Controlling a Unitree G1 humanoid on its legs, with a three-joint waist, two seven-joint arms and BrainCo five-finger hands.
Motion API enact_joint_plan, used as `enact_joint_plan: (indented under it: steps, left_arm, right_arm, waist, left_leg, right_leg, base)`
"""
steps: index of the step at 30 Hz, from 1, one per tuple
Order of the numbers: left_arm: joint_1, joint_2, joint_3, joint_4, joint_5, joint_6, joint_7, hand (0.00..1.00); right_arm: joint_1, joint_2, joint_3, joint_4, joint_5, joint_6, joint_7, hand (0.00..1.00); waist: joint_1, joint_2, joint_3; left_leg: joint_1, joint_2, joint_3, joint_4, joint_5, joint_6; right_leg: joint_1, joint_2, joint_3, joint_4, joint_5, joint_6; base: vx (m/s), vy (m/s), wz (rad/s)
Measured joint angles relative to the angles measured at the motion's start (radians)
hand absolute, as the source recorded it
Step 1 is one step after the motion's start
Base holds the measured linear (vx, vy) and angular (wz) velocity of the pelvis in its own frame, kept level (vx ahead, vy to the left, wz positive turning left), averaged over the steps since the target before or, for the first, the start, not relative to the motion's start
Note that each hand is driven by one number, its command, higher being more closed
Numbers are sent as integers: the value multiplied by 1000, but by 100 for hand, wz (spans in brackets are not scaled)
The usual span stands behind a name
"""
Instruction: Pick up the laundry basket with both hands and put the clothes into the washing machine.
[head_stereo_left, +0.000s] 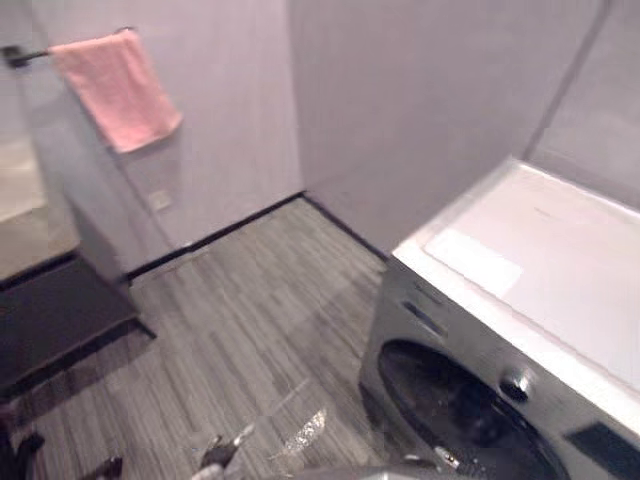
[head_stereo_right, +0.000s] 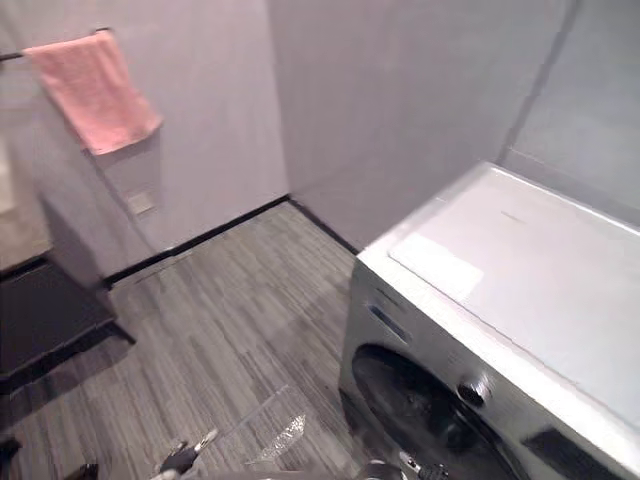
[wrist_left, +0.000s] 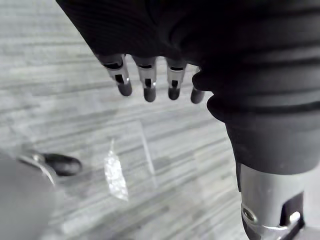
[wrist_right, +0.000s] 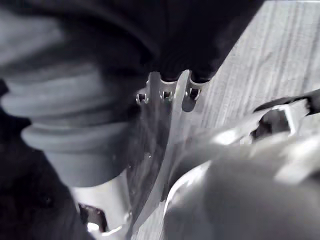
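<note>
Remote view, laundry room. My left hand (wrist_left: 149, 84) hangs over the striped floor (head_stereo_left: 250, 330), with its fingers straight, side by side and holding nothing. My right hand (wrist_right: 167, 89) sits close to a curved grey surface (wrist_right: 240, 200), and it is spread. Under the left hand a clear, glinting thing shows above the floor. To my right stands the washing machine (head_stereo_left: 530, 280). Its front edge slants from near right toward the far corner. Its dark round door (head_stereo_left: 450, 410) faces left and toward me, below a silver knob (head_stereo_left: 515, 385). At far left is a dark low unit (head_stereo_left: 55, 320), and above it a pink towel (head_stereo_left: 115, 85) drapes over a wall rail (head_stereo_left: 20, 55).
</note>
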Motion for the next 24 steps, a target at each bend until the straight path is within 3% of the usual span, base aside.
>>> enact_joint_plan:
  steps: [2, 3, 4, 5, 6, 7, 8, 9, 10, 12, 13, 15, 17, 19, 20, 24]
  left_arm:
    - [-20, -22, -30, -32, -2, -4, -1, 0]
    - [-23, -30, -36, -40, -2, -4, 0, 0]
    - [-25, -46, -35, -49, -1, -12, -1, 0]
    - [-24, -59, -35, -57, 1, -20, 0, 0]
    - [-19, -60, -36, -70, 1, -25, 0, 0]
    - [-22, -57, -32, -85, 7, -28, 1, 0]
    - [-19, -69, -34, -91, 23, -30, -1, 0]
    - [-18, -79, -32, -91, 31, -29, -1, 0]
    - [-11, -102, -30, -91, 30, -26, -1, 0]
    - [1, -112, -13, -90, 29, -25, -11, 0]
    - [2, -111, -1, -92, 28, -25, -19, 0]
    - [2, -107, 26, -105, 28, -26, -20, 0]
    - [7, -104, 65, -129, 29, -26, -20, 0]
    - [12, -97, 113, -131, 28, -25, -20, 0]
    - [20, -98, 144, -129, 29, -25, -19, 0]
    - [81, -59, 185, -120, 30, -19, 2, 0]
  right_arm:
    - [52, 23, 16, -18, 1, 23, -5, 0]
    - [74, 33, 30, -18, 2, 27, -6, 0]
    - [105, 53, 47, -16, 13, 28, -5, 0]
    - [121, 51, 72, -9, 24, 47, 10, 0]
    - [131, 55, 87, 7, 28, 65, 27, 0]
    - [152, 97, 71, 31, 55, 78, 34, 0]
    - [166, 72, 74, 34, 65, 104, 83, 0]
    - [173, 63, 77, 41, 76, 114, 104, 0]
    - [193, 55, 111, 51, 71, 105, 87, 0]
    - [201, 45, 113, 59, 92, 98, 90, 0]
    - [206, 44, 119, 59, 92, 97, 90, 0]
    - [207, 36, 154, 66, 89, 97, 87, 0]
    - [209, 35, 154, 67, 88, 95, 86, 0]
    - [211, 42, 139, 66, 88, 81, 69, 0]
    - [214, 48, 102, 61, 87, 73, 63, 0]
    - [208, 69, -14, 5, 80, 42, 19, 0]
  waist:
    - [-16, -3, 1]
    - [-15, -5, 2]
    - [-19, -8, 2]
    - [-19, -17, -4]
    - [-16, -32, -12]
    - [-10, -66, -12]
    - [-2, -25, -7]
    - [-2, -16, -5]
    - [-15, 18, 0]
    - [-17, 33, 0]
    - [-19, 45, -3]
    - [-14, 43, 0]
    - [-12, 51, 5]
    - [-13, 35, 5]
    - [-10, 61, -1]
    - [-15, 33, -12]
  left_leg:
    - [-6, 30, -122, 50, -33, -24]
    - [-7, 37, -156, 63, -48, -31]
    - [-7, 45, -225, 85, -65, -52]
    - [-22, 40, -278, 117, -92, -79]
    - [-41, 28, -302, 140, -108, -90]
    - [-56, 5, -341, 184, -136, -117]
    - [-67, 38, -296, 202, -134, -125]
    - [-71, 54, -273, 201, -134, -126]
    - [-75, 81, -270, 201, -139, -142]
    - [-75, 88, -274, 217, -140, -146]
    - [-89, 90, -276, 259, -155, -165]
    - [-153, 84, -263, 379, -173, -180]
    - [-239, 101, -161, 517, -172, -180]
    - [-242, 127, -38, 520, -176, -173]
    - [-228, 171, 71, 460, -231, -113]
    - [-207, 170, 251, 366, -222, -130]
  right_leg:
    - [-73, 110, 123, -97, -45, 49]
    - [-85, 132, 162, -152, -48, 52]
    - [-70, 167, 251, -333, -47, 54]
    - [-30, 175, 350, -556, -26, 71]
    - [-16, 165, 366, -635, 11, 76]
    - [-5, 133, 334, -673, 54, 100]
    - [10, 145, 288, -681, 45, 72]
    - [10, 149, 279, -689, 48, 72]
    - [31, 156, 248, -720, 57, 70]
    - [63, 157, 222, -745, 57, 69]
    - [87, 160, 201, -762, 53, 65]
    - [113, 153, 167, -784, 47, 68]
    - [134, 133, 132, -790, 48, 67]
    - [160, 105, 106, -798, 47, 70]
    - [161, 104, 90, -800, 48, 73]
    - [151, 48, 120, -828, 54, 89]
  base:
    - [198, -237, 186]
    - [150, -283, 174]
    - [169, -323, 169]
    - [190, -341, 169]
    - [217, -399, 157]
    - [186, -373, 120]
    - [169, -327, 95]
    - [129, -207, 60]
    - [127, -123, 45]
    - [109, -83, 42]
    - [50, -8, 50]
    - [10, 37, 61]
    - [-22, 97, 66]
    - [-29, 164, 54]
    - [-71, 169, 35]
    - [4, 64, 23]
